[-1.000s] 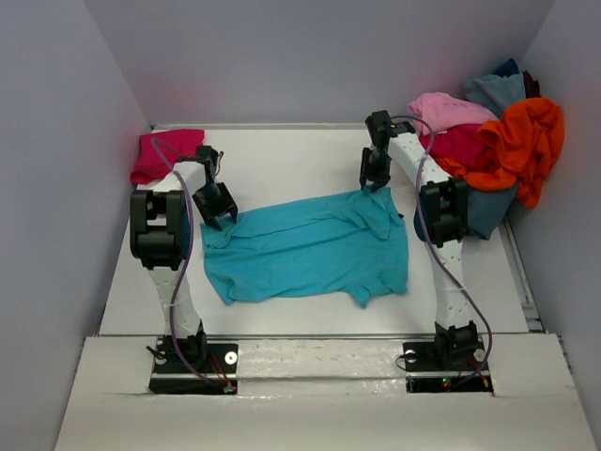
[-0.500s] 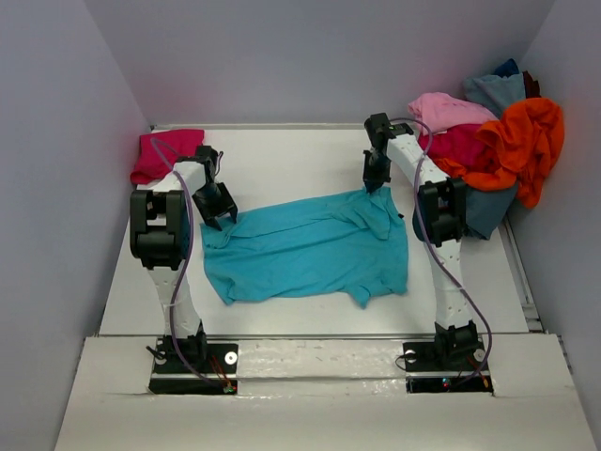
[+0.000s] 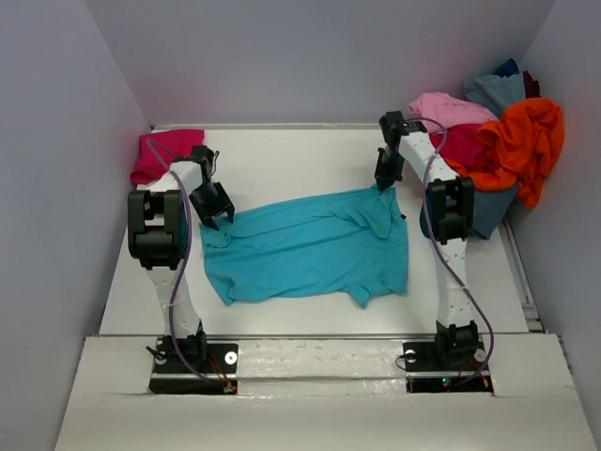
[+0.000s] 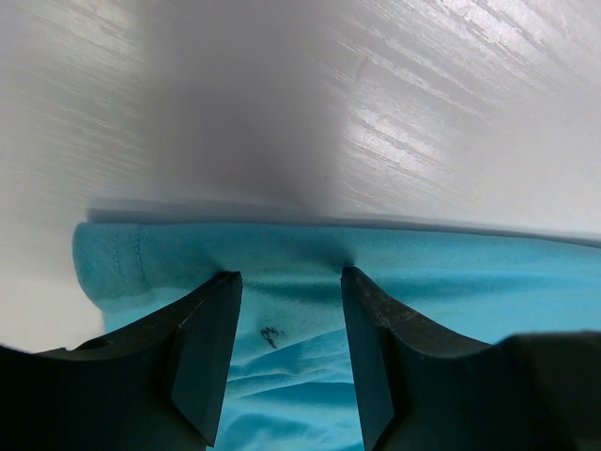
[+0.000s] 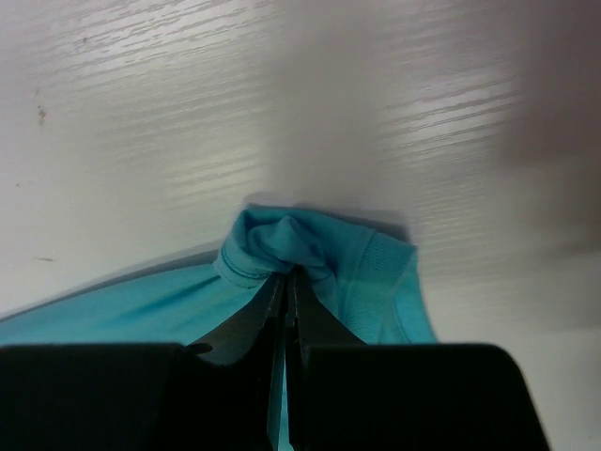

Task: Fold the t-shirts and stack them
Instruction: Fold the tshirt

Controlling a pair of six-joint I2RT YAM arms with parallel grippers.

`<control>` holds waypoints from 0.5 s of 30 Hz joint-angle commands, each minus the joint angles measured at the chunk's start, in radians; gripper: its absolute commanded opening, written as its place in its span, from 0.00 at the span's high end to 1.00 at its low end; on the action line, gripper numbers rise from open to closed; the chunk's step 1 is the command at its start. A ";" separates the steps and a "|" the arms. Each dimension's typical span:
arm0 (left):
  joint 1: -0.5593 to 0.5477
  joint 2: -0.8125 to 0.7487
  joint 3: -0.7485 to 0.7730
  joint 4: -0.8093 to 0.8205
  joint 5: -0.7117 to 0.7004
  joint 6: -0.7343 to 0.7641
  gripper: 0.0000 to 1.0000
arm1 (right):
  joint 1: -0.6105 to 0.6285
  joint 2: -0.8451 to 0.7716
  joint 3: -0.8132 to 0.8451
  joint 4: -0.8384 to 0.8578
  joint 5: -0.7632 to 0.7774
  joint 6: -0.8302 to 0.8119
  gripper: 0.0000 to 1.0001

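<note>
Moved: R gripper (image 3: 384, 178) sits a little further right than a sec ago, and its jaws have gone from apart to closed. L arm has barely shifted, approx same spot.
R gripper state: jaws pressed together, pinching a small bunch of cloth at the hem of the turquoise shirt (image 3: 310, 249). Wrist view shows the fabric puckered up right at the tips (image 5: 285, 277).
R grip spot: far-right corner of the shirt, on the side nearest the pile of clothes.
L gripper (image 3: 214, 211) state: jaws part-open, nothing held. Fingers (image 4: 202, 348) stand either side of a strip of turquoise cloth just inside its far edge. Can't tell if the tips touch the cloth.
L gripper spot: far-left corner of the shirt, w/ a stitched hem visible to the left of the fingers in wrist view.
Turquoise shirt: spread out, mostly flat, at mid table (image 3: 300, 155) between the two arms. Some wrinkles and a fold toward the right end. Near edge lies well short of the arm bases.
Magenta shirt (image 3: 167, 153): folded in the far-left corner, apart from the turquoise one.
Pile, far-right corner: orange shirt (image 3: 526, 141) on top at the right, light pink shirt (image 3: 446, 110) at the left, crimson shirt (image 3: 462, 147) under them, dusty blue shirt (image 3: 493, 89) at the back. All crumpled, none folded.
</note>
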 commanded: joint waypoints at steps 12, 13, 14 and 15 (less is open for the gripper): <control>0.030 0.009 0.010 -0.009 -0.059 0.012 0.41 | -0.084 -0.078 0.027 -0.024 0.057 0.007 0.93; 0.030 0.007 0.010 -0.008 -0.059 0.012 0.41 | -0.084 -0.082 0.025 -0.024 0.057 0.009 0.93; 0.030 0.007 0.007 -0.006 -0.059 0.012 0.41 | -0.093 -0.084 0.025 -0.025 0.058 0.009 0.93; 0.030 0.007 0.009 -0.008 -0.060 0.012 0.41 | -0.093 -0.087 0.025 -0.025 0.060 0.009 0.93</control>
